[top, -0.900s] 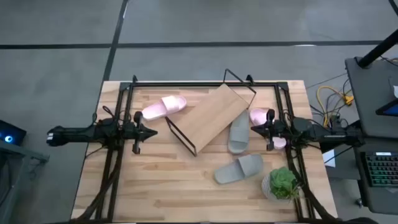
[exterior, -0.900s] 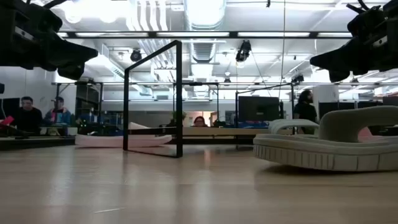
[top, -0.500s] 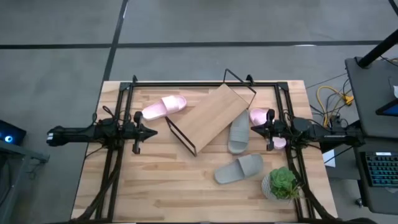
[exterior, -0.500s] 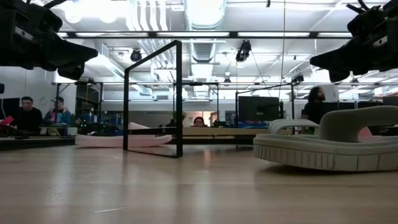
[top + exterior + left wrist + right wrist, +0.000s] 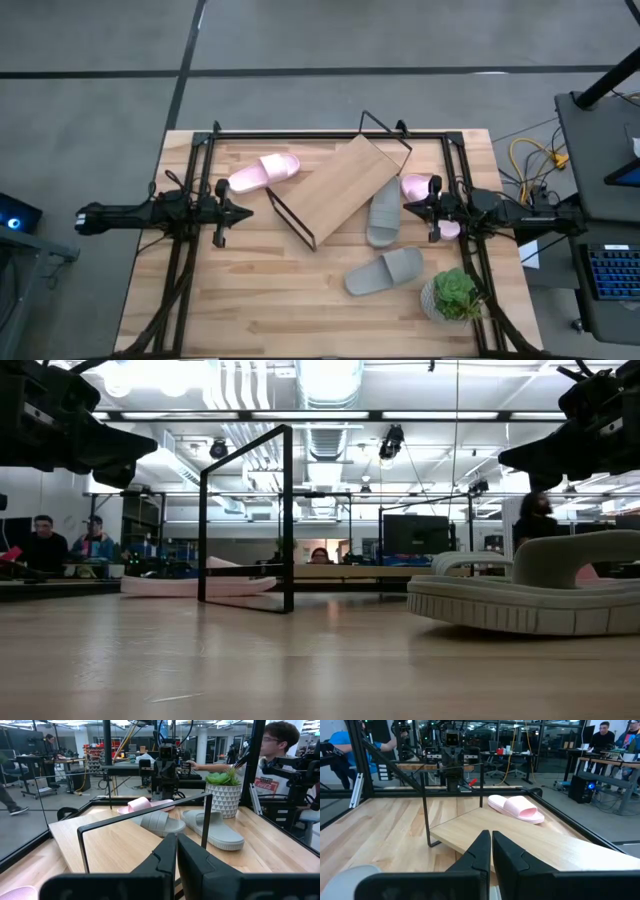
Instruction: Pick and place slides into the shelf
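Grey floor (image 5: 90, 110) with dark seams; bright ceiling lights (image 5: 330, 380); desks (image 5: 600, 767), seated people (image 5: 42, 540) behind

The tabletop (image 5: 250, 300) carries the shelf (image 5: 335, 190) at mid-far, pink slides (image 5: 263, 172) (image 5: 420, 186) either side, two grey slides (image 5: 384, 212) (image 5: 385, 271) and a plant (image 5: 452, 296) near the right corner.

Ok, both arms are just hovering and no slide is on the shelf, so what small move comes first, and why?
Probably open the right gripper and lower it onto the grey slide right beside it. Its fingers are shut and hold nothing, the shelf is bare, and that slide lies against the shelf's edge, so the carry is short.
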